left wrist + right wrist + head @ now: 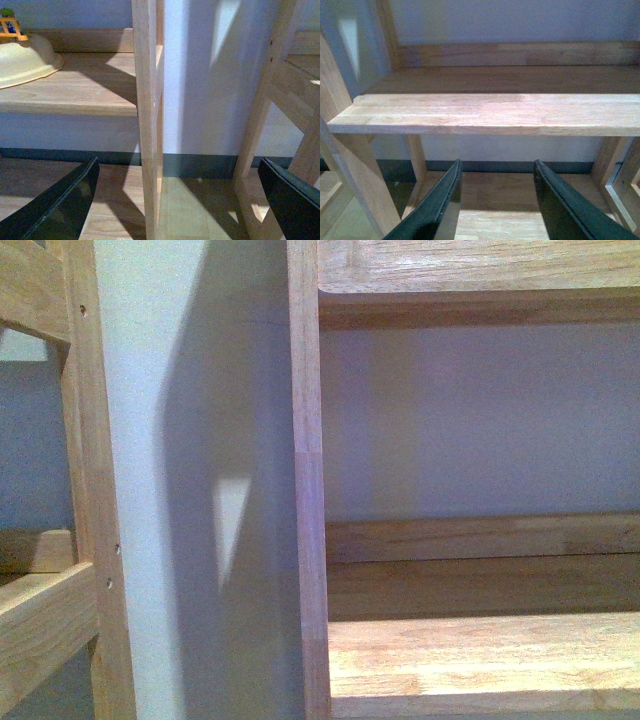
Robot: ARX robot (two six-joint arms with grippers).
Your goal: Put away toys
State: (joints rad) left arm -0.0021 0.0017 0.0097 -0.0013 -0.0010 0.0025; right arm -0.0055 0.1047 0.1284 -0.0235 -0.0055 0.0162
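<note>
A: What does the front view show?

B: Wooden shelving against a pale wall (150,360). An upright post (308,480) runs down the middle of the frame, with a shelf board (480,655) at lower right and another board along the top. A second wooden frame (60,570) stands at the left edge. Neither arm shows there.

A: And the plush toy?

B: It appears in none of the three views, so I cannot say where it is.

A: The left pincer (175,200)?

B: Its two dark fingers (65,205) sit at the lower corners of the left wrist view, spread wide apart with nothing between them. A wooden post (147,120) stands ahead of the gap. At upper left a cream bowl-like dish (25,60) rests on a shelf (90,90), with a small orange and green object (11,25) on top of it.

A: The right pincer (495,200)?

B: Open too, though narrower, and holding nothing. It faces a bare shelf (490,112) across the middle of the frame, with a lower wooden board below.
</note>
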